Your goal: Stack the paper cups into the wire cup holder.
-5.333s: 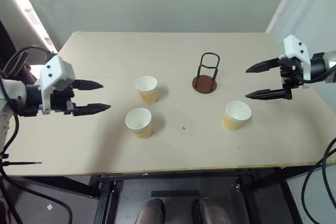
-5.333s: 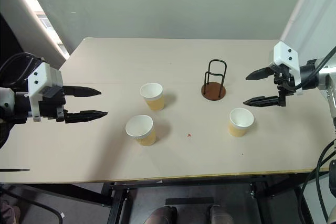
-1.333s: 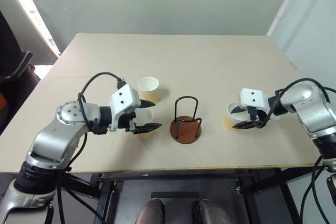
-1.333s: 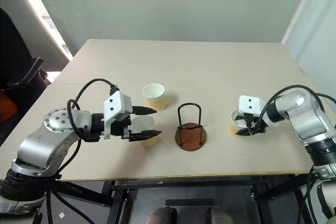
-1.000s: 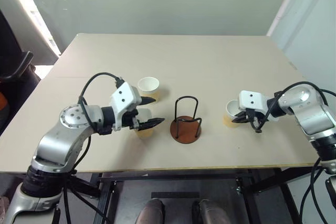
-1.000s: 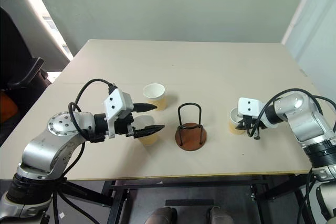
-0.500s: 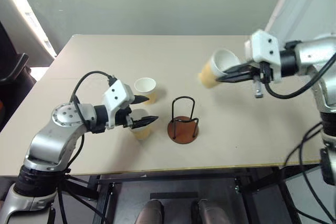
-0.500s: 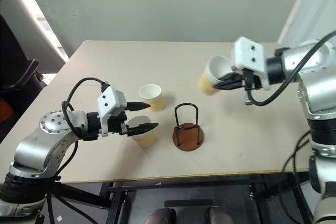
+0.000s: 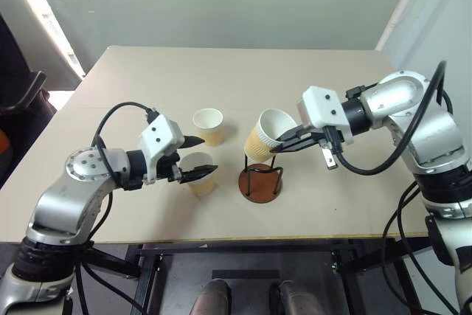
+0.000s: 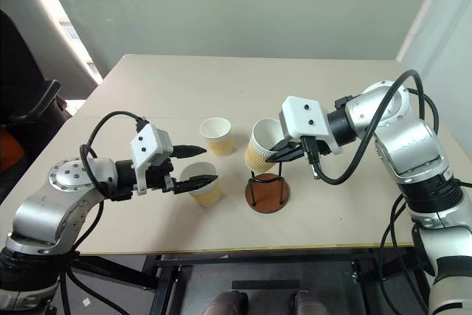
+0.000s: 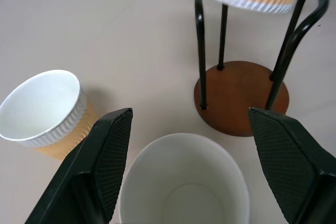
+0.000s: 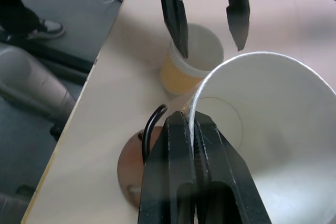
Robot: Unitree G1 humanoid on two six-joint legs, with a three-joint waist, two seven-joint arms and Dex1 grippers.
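Three yellow-tan paper cups and a black wire cup holder point(image 9: 259, 184) on a reddish-brown disc share the table. My right gripper point(image 9: 284, 143) is shut on the rim of one cup point(image 9: 265, 136), holding it tilted just above the holder's loops. The pinch on the rim point(image 12: 189, 124) shows in the right wrist view. A second cup point(image 9: 198, 180) stands upright left of the holder. My left gripper point(image 9: 209, 156) is open, with a finger on each side of that cup point(image 11: 184, 182). The third cup point(image 9: 209, 125) stands upright just behind it.
The beige table point(image 9: 221, 71) has bare surface behind and to the right of the holder. Its front edge runs close below the cups. A dark chair point(image 9: 18, 97) stands beyond the table's left side.
My right gripper has lifted its cup off the table at the right and carried it left, ending over the holder. The left gripper has moved right and down to its cup.
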